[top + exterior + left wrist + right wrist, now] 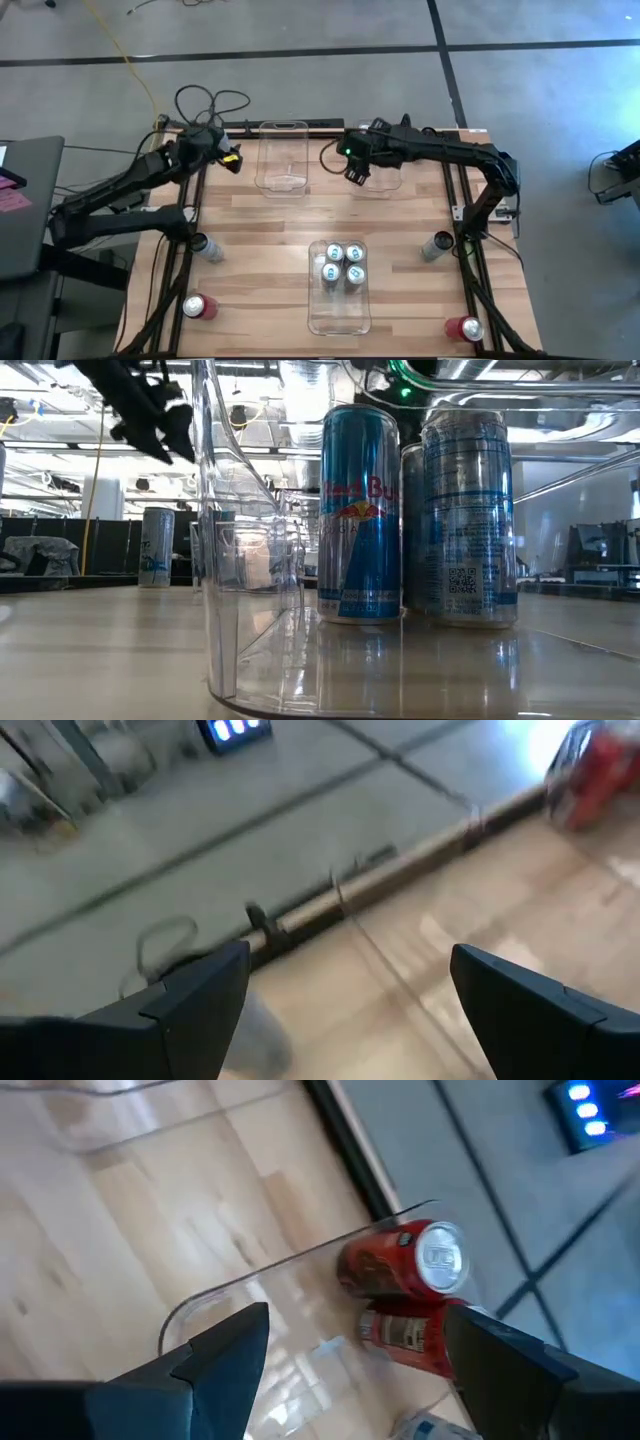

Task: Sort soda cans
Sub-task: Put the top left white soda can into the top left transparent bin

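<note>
four blue cans point(341, 264) stand bunched in the upper half of the near bin point(339, 310) at lower centre of the high view; its lower half is bare. two red cans sit at the table's lower corners, one lower left point(198, 306), one lower right point(464, 327). two grey cans stand at mid height near the side edges, one left point(208, 246), one right point(437, 244). three clear bins in all: the near one, a far bin point(281, 155) at upper centre, and a right bin point(384, 178) partly under the right gripper point(355, 172). right gripper hovers over that bin, fingers apart; its wrist view shows a red can in bin point(408, 1264) with another red one just beside it. left gripper point(231, 159) hangs at the upper left table edge, fingers apart, gripping nothing. bare wood point(260, 250) lies open between the far bins and the near bin.
</note>
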Controlling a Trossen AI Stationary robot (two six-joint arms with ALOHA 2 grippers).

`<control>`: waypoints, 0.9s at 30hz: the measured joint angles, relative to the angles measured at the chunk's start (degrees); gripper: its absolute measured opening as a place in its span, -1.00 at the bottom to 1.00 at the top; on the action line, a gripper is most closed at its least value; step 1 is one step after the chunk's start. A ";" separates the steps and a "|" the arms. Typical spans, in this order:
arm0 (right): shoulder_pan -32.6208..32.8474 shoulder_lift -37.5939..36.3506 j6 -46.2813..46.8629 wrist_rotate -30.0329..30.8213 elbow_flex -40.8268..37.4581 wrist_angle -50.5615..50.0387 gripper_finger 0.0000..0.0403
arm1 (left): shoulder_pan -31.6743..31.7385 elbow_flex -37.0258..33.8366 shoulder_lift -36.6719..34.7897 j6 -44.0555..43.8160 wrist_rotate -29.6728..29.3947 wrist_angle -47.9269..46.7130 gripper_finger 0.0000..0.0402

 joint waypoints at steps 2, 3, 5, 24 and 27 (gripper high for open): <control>-1.22 0.00 -0.69 -1.85 0.00 -0.81 0.56 | 3.73 0.00 0.99 -0.01 3.68 -1.09 0.70; -1.78 0.00 -0.72 -2.21 0.00 -1.67 0.56 | 5.42 0.00 1.41 -0.11 4.67 -1.58 0.70; -2.80 -0.09 -0.70 -2.93 0.00 -3.62 0.55 | 8.67 0.00 2.01 -0.17 4.98 -2.73 0.70; -1.50 -15.46 -6.31 -27.41 -7.57 14.34 0.48 | 19.52 0.00 3.98 -0.13 14.62 -4.59 0.70; -1.92 -19.45 -6.27 -29.87 -15.31 22.47 0.48 | 19.43 0.00 4.83 -2.12 13.34 -5.15 0.70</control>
